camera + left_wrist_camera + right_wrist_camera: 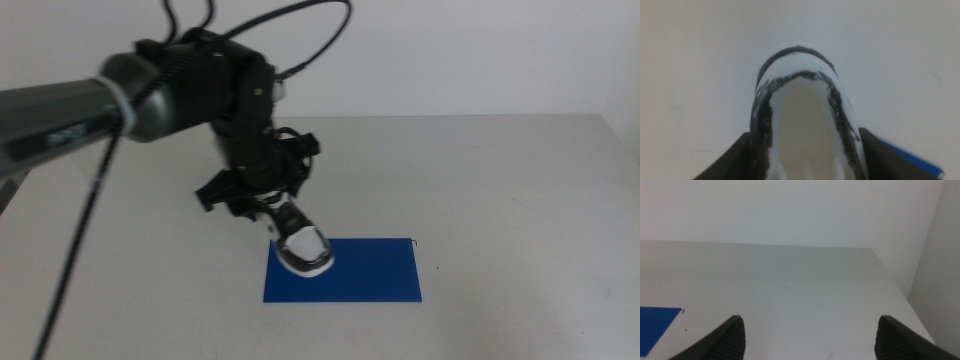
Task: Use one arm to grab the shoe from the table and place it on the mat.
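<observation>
The left arm [170, 95] reaches in over the table [520, 200] and its gripper [270, 205] is shut on the shoe [303, 246], a small white sneaker with black trim. The shoe hangs tilted, toe down, over the left end of the blue mat [370, 272]. In the left wrist view the shoe's heel opening [802, 120] fills the space between the two dark jaws, with a strip of the mat [912, 160] at one side. The right gripper [810, 340] is out of the middle view and stands open over bare table, with a corner of the mat [657, 325] in sight.
The table's far edge [460, 116] meets a pale wall. A black cable [70, 265] hangs from the left arm down the left side of the table. The table's right edge [895, 287] shows in the right wrist view.
</observation>
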`<action>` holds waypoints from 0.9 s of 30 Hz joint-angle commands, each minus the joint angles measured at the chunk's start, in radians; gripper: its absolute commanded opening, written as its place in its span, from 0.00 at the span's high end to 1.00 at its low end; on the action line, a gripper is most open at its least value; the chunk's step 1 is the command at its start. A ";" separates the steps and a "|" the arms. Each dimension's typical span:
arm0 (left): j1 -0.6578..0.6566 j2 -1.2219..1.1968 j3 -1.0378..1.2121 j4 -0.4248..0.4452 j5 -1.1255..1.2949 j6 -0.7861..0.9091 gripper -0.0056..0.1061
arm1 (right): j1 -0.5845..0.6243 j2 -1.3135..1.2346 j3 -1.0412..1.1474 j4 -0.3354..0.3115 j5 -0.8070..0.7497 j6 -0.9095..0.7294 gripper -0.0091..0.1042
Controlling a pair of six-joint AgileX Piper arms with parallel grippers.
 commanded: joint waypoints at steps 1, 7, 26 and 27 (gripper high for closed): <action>-0.032 -0.011 -0.089 0.001 0.001 -0.029 0.75 | -0.005 -0.021 -0.010 -0.008 -0.079 -0.013 0.33; -0.098 0.103 -0.262 0.007 0.058 -0.038 0.75 | -0.005 -0.021 -0.010 -0.008 -0.079 -0.013 0.33; -0.124 0.187 -0.364 0.005 0.134 0.094 0.81 | -0.005 -0.021 -0.010 -0.008 -0.079 -0.013 0.33; -0.124 0.187 -0.364 0.006 0.135 0.121 0.81 | -0.005 -0.021 -0.010 -0.008 -0.079 -0.013 0.33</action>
